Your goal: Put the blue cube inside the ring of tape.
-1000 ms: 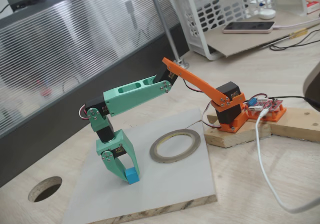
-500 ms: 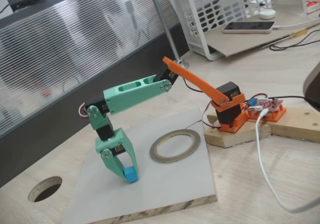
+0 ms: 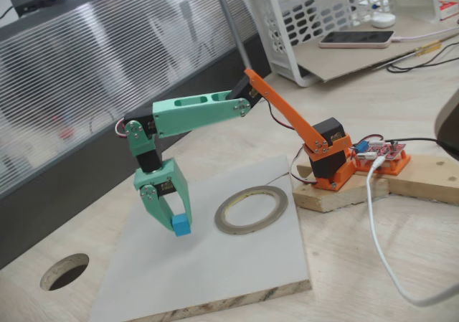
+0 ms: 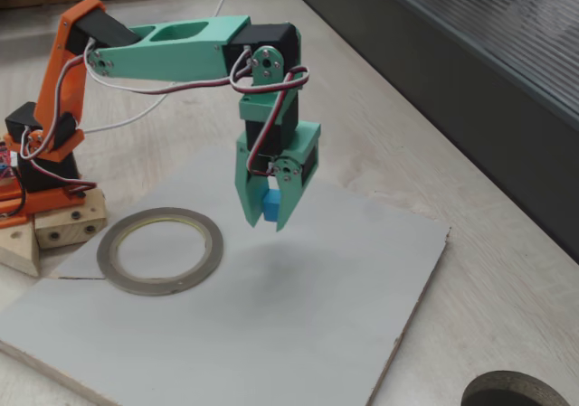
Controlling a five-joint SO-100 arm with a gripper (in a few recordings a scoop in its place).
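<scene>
My green gripper is shut on the blue cube and holds it in the air, a little above the grey board. The ring of tape lies flat on the board with nothing inside it. In a fixed view the cube hangs left of the ring; in the other it hangs to the ring's right.
A round dark hole is cut through the wooden tabletop beyond the board's edge. The arm's orange base sits on wooden blocks next to the ring. A white cable and a white basket lie behind.
The gripper has lifted the blue cube off the board. The arm's upper links have risen.
</scene>
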